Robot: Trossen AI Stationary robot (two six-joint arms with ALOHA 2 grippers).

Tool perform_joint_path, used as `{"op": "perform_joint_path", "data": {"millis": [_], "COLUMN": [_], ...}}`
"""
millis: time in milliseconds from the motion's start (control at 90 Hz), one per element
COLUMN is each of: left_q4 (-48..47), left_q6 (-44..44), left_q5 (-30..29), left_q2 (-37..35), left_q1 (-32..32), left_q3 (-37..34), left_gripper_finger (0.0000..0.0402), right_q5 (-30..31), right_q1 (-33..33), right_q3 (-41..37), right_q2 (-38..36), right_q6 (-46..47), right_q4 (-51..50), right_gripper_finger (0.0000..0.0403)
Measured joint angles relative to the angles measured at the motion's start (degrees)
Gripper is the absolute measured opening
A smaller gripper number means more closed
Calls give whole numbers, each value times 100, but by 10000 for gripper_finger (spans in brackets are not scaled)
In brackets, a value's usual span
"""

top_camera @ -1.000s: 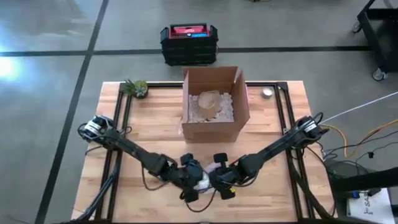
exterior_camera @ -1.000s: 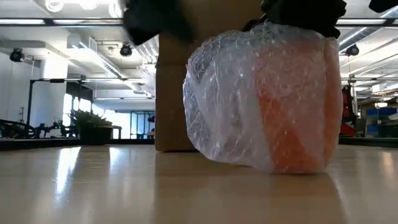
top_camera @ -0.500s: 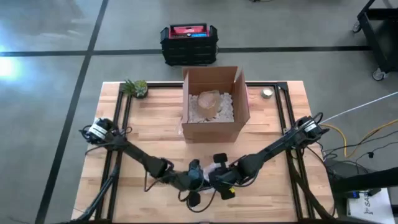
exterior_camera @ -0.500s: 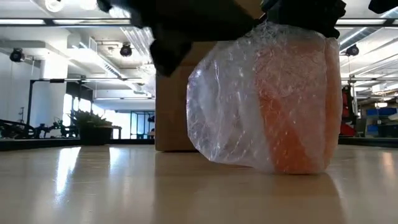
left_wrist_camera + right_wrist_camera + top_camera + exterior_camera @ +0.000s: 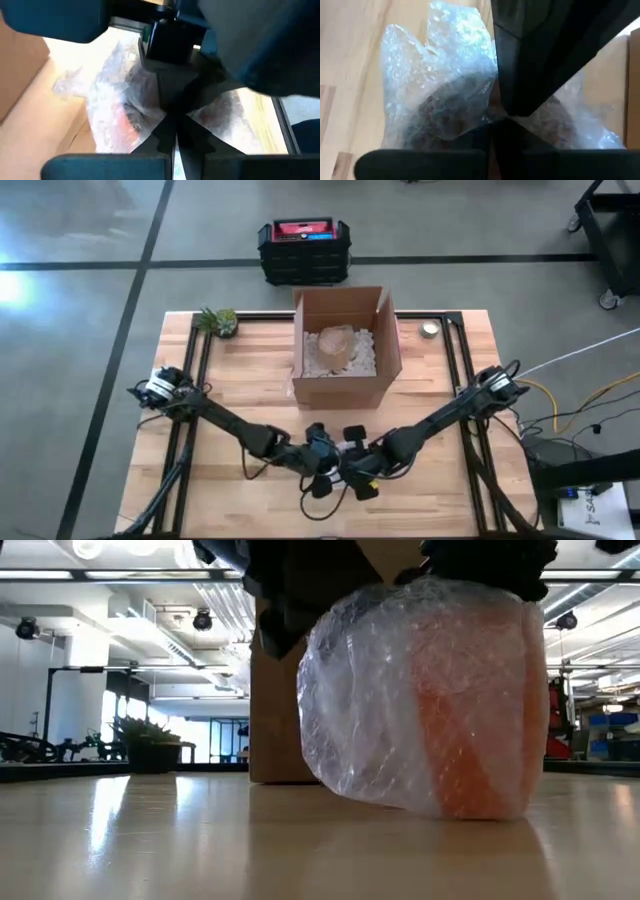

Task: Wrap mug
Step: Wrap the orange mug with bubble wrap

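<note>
Looking across the table: the mug (image 5: 470, 710) is already bundled in bubble wrap (image 5: 370, 690), orange showing through the film, resting on the wooden table (image 5: 150, 840) at centre-right of the low frame. From above, both arms meet over it at lower centre. The right gripper (image 5: 352, 468) looks pinched onto the wrap at the bundle's top. The left gripper (image 5: 322, 456) presses in just beside it; its fingers look nearly together, but whether they hold film I cannot tell. Judgement: wrapping mostly done; loose folds remain unsecured (nothing fastening them is visible). A cardboard box (image 5: 345, 345) with filler sits at upper centre.
</note>
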Motion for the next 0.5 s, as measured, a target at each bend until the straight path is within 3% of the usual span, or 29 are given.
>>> {"op": "perform_joint_path", "data": {"millis": [300, 500], "left_q4": [242, 281], "left_q6": [-212, -195], "left_q5": [2, 12], "left_q2": [244, 262], "left_q1": [81, 81], "left_q3": [4, 4], "left_gripper_finger": [0, 0], "right_q5": [48, 386], "right_q1": [-10, -37], "right_q3": [567, 527], "right_q2": [-608, -761], "right_q6": [-17, 0], "right_q4": [-1041, -1102], "right_gripper_finger": [2, 2]}}
